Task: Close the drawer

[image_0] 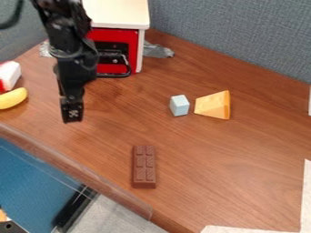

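My gripper [72,109] hangs over the left part of the table, in front of and to the left of a small white cabinet [118,13]. The cabinet's red drawer front [112,68] has a dark panel and a black handle [115,76] low down. My arm hides the left side of this front. Between the gripper and the handle there is a visible gap. How far the drawer stands out from the cabinet, I cannot tell.
On the wooden table [213,150] are a chocolate bar [144,166], a pale blue block [179,105] and a cheese wedge [213,105]. A banana [12,98] and a red-and-white object [8,75] lie at the left edge. Grey partitions [224,36] stand behind.
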Tool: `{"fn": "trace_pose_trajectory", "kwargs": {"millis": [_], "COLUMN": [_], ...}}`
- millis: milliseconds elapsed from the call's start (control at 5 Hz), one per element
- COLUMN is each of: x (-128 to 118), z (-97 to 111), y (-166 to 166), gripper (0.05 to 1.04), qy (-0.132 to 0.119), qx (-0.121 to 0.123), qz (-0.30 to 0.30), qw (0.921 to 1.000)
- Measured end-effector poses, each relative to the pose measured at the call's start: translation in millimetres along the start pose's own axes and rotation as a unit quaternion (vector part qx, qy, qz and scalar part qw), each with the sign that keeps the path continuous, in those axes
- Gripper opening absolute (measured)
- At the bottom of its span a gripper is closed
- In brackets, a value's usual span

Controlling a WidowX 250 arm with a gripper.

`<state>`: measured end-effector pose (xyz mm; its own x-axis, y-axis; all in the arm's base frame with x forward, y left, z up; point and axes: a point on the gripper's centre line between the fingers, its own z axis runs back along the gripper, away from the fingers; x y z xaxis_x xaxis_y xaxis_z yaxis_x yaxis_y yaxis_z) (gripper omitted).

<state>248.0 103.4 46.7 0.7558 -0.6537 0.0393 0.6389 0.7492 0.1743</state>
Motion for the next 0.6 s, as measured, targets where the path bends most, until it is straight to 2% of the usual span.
{"fn": "trace_pose_trajectory", "kwargs": {"millis": [200,400,600], "x": [-22.6,-52.5,-88.2], "z": [19.7,40.1,51.3], "y": [-3.9,-1.7,5.1], "gripper": [0.999,0.999,0.999], "qy": [-0.017,-0.011,0.003], "qx": [0.008,0.007,-0.014], "qz": [0.014,0.037,0.075], "qw": [0.9997,0.9992,0.9971]}}
